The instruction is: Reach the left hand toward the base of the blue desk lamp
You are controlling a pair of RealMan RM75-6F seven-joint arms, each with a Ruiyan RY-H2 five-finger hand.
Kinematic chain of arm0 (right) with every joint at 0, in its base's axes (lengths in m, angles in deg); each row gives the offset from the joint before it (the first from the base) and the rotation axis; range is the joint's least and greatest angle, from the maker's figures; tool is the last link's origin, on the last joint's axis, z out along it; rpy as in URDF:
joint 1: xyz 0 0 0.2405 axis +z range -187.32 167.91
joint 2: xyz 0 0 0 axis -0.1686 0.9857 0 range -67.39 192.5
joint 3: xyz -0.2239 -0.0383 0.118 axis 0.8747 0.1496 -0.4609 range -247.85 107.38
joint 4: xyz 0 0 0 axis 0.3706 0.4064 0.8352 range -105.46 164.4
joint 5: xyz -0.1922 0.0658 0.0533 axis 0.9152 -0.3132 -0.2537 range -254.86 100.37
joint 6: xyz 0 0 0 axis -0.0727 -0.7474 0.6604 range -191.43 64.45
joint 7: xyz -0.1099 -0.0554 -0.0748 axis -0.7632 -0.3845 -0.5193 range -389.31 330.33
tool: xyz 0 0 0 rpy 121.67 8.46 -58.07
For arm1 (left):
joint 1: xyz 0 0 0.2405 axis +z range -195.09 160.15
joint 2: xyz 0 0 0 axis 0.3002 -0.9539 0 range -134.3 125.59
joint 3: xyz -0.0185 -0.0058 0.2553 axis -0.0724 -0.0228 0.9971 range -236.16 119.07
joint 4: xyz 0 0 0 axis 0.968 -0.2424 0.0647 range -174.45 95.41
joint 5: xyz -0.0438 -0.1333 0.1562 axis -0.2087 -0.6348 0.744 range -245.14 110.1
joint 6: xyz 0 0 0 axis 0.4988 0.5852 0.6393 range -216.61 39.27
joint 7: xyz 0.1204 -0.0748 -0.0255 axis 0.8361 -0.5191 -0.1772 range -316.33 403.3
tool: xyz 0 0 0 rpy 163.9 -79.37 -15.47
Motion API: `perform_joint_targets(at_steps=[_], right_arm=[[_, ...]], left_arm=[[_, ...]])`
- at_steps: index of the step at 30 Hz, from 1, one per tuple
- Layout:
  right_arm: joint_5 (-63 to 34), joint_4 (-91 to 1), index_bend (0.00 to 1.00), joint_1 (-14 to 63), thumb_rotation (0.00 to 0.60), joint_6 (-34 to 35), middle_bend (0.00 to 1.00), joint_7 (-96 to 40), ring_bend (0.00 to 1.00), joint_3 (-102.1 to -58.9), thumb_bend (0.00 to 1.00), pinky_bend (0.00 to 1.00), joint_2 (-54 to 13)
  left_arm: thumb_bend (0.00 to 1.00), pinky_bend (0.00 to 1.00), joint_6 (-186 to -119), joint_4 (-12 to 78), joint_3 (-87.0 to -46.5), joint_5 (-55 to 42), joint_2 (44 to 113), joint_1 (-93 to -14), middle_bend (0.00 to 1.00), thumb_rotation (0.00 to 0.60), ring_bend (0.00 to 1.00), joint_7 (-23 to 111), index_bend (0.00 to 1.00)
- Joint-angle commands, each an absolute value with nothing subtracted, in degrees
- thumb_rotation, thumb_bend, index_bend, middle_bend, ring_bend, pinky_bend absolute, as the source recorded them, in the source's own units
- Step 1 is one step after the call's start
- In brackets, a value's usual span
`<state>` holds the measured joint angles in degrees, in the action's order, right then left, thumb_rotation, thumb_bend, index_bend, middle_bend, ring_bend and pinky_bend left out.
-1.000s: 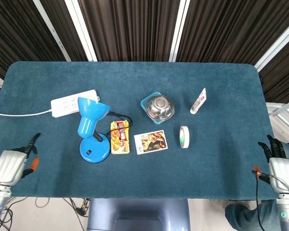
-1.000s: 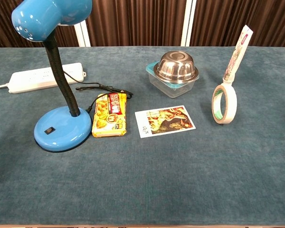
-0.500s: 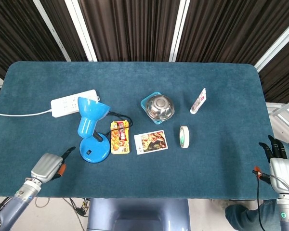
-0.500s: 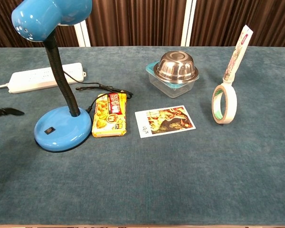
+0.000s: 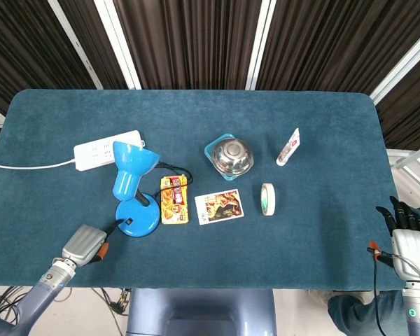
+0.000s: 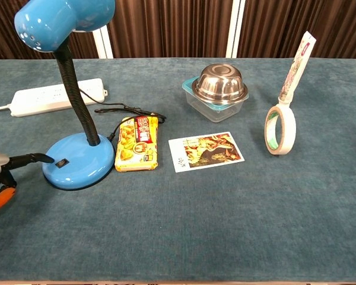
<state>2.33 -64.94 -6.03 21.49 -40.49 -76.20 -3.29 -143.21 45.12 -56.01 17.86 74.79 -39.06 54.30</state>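
Observation:
The blue desk lamp [image 5: 129, 175] stands left of centre, its round base [image 5: 137, 220] with a black switch near the front edge; in the chest view the base [image 6: 79, 160] lies at lower left under the black gooseneck and shade [image 6: 62, 21]. My left hand [image 5: 88, 244] holds nothing, a black fingertip stretched to the base's left rim; the chest view shows that hand [image 6: 3, 172] at the left border, its finger reaching the rim. My right hand [image 5: 407, 234] rests off the table's right front corner, fingers spread, nothing in it.
A yellow snack packet [image 5: 173, 199] lies right of the base, a photo card [image 5: 219, 206] beyond it. A steel bowl on a teal container [image 5: 229, 157], a tape roll [image 5: 267, 199], a tube [image 5: 288, 146] and a white power strip [image 5: 106, 150] sit further back.
My left hand has moved right, from the table's left front edge to the lamp base, and has entered the chest view. The right hand has barely moved.

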Motion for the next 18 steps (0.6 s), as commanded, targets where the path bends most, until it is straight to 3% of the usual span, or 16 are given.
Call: perform_joint_targets(at_steps=[1, 18], right_arm=[[2.3, -64.9, 0.20, -6.0, 0.600, 21.4, 0.06, -40.5, 0.06, -76.2, 0.31, 0.00, -3.3], [1.6, -65.0, 0.20, -6.1, 0.600, 21.4, 0.06, -41.4, 0.06, -76.4, 0.31, 0.00, -3.4]], left_arm=[[0.65, 0.87, -143.7, 44.8, -55.9, 18.2, 75.2, -39.2, 0.76, 0.600, 0.81, 54.7, 0.02], [0.65, 0.87, -143.1, 44.7, -54.7, 18.4, 75.8, -40.2, 0.76, 0.600, 0.81, 54.7, 0.02]])
